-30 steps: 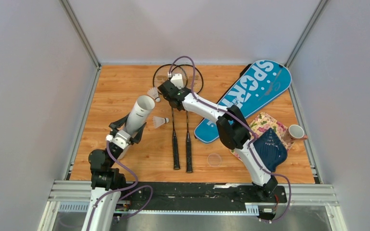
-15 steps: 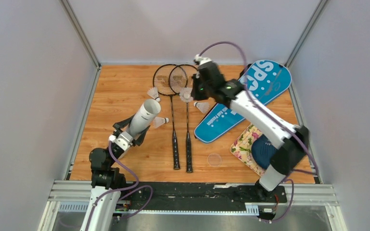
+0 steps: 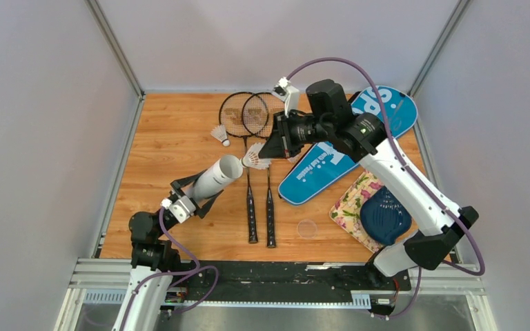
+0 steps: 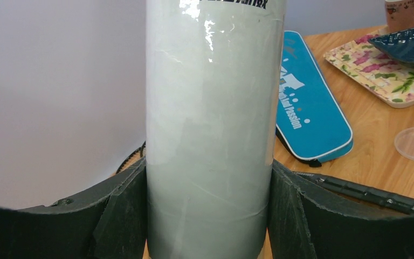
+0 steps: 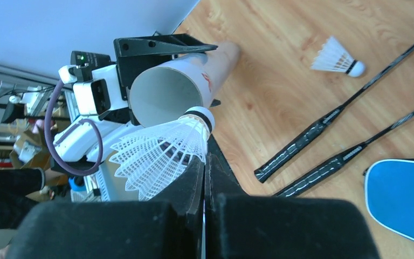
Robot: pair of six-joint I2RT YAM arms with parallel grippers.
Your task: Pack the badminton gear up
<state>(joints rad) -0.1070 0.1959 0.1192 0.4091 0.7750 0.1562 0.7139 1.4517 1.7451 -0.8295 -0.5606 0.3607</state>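
Your right gripper [image 5: 205, 162] is pinched shut on the white shuttlecock [image 5: 161, 145] by its skirt, with the cork just at the mouth of the long white tube [image 5: 164, 94]. Your left gripper [image 3: 194, 195] clasps the tube's lower body. The skirt looks light and easily crushed, so squeeze gently.

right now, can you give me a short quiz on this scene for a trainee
1. True or false: the left gripper grips the long white cylindrical tube.
2. What does the right gripper pinch? A) a white feather shuttlecock B) a thin black racket C) the blue racket-shaped cover
3. Fill in: the held shuttlecock's cork end points toward the ____.
Key: 1 true; 2 A; 3 tube.
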